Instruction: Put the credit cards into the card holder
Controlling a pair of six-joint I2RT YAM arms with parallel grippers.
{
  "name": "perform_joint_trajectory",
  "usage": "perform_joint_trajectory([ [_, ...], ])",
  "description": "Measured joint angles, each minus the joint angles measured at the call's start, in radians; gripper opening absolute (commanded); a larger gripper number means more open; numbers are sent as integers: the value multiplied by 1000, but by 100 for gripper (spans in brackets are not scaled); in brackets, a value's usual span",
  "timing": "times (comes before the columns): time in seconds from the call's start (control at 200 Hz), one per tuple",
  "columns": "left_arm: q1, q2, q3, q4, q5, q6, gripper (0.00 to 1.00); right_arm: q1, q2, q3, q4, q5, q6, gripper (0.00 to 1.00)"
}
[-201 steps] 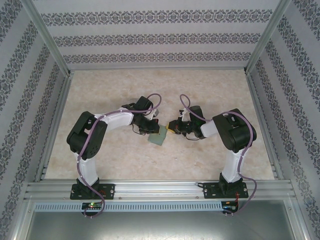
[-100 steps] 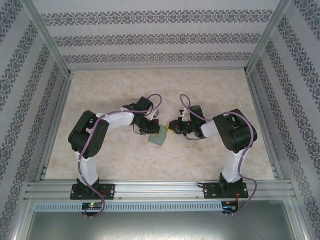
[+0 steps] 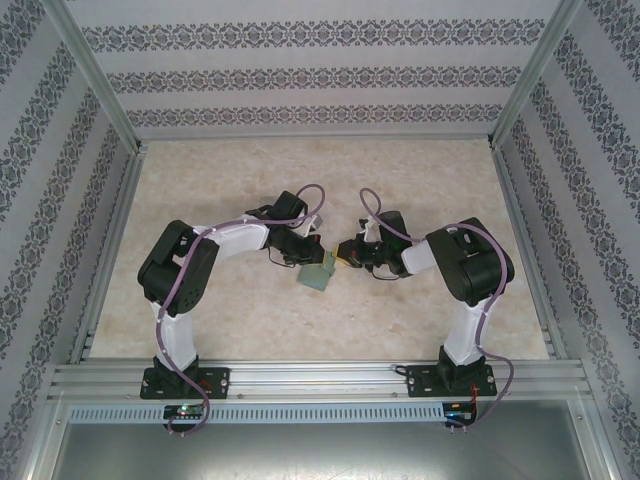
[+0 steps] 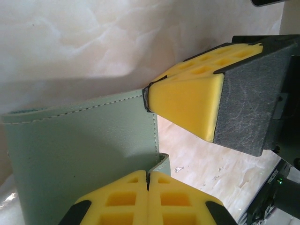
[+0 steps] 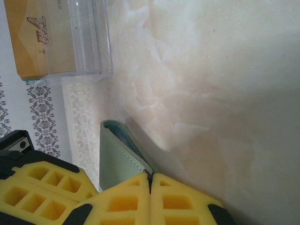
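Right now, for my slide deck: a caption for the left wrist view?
Left gripper and right gripper each pinch an edge of the sage-green wallet.

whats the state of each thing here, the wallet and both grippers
wallet: folded nearly shut, with a thin gap showing the teal lining, pinched at two spots along its edges
left gripper: shut, pads together on the wallet's edge
right gripper: shut, pads together on a corner of the wallet
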Motion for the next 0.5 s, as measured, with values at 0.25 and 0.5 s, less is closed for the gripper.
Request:
perform_joint_trajectory([
  [0.25, 0, 5, 0, -5, -13, 15, 0, 0, 0, 1, -1, 0, 0, 0],
  [0.5, 7, 5, 0, -9, -25, 26, 0, 0, 0, 2, -1, 2, 0, 0],
])
